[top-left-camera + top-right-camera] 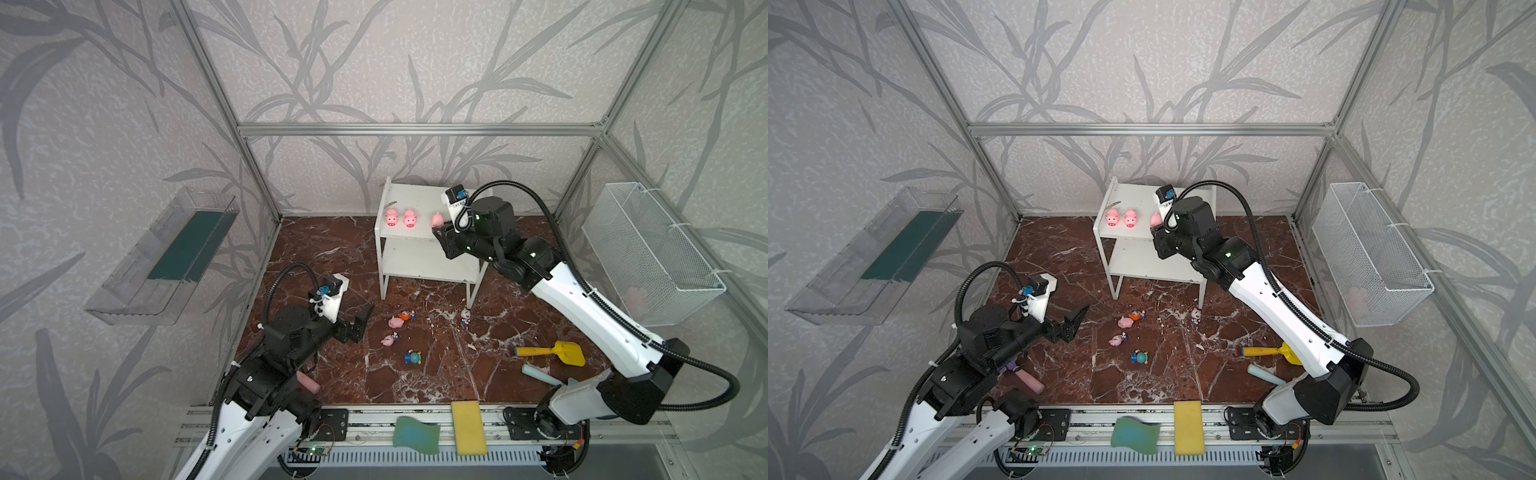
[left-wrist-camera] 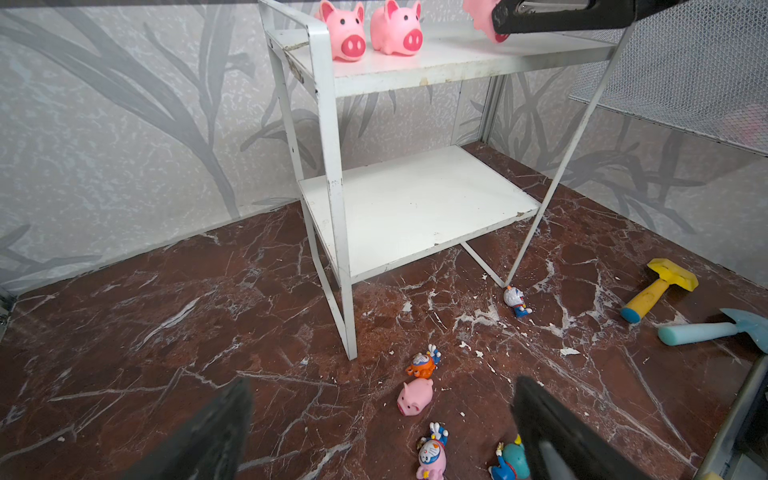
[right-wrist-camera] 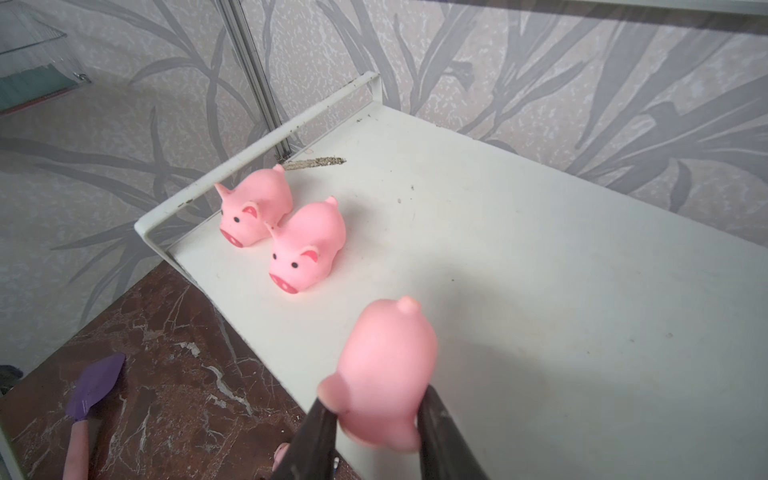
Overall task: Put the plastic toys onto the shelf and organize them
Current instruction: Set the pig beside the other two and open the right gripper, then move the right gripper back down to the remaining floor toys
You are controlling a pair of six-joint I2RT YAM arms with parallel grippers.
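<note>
Right wrist view: right gripper (image 3: 378, 401) pinches a pink pig (image 3: 386, 353) at the upper front edge of the shelf (image 3: 540, 249), snout hidden; left wrist view: left gripper (image 2: 382, 384) gapes wide, fingers blurred.

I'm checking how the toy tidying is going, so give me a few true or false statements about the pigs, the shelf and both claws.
The shelf has two pigs standing on its top board. True.
The right claw holds a third pig. True.
The lower board carries the figurines. False: it is bare; they lie on the floor.
The left claw grips the floor pig. False: it is open and holds nothing.
</note>
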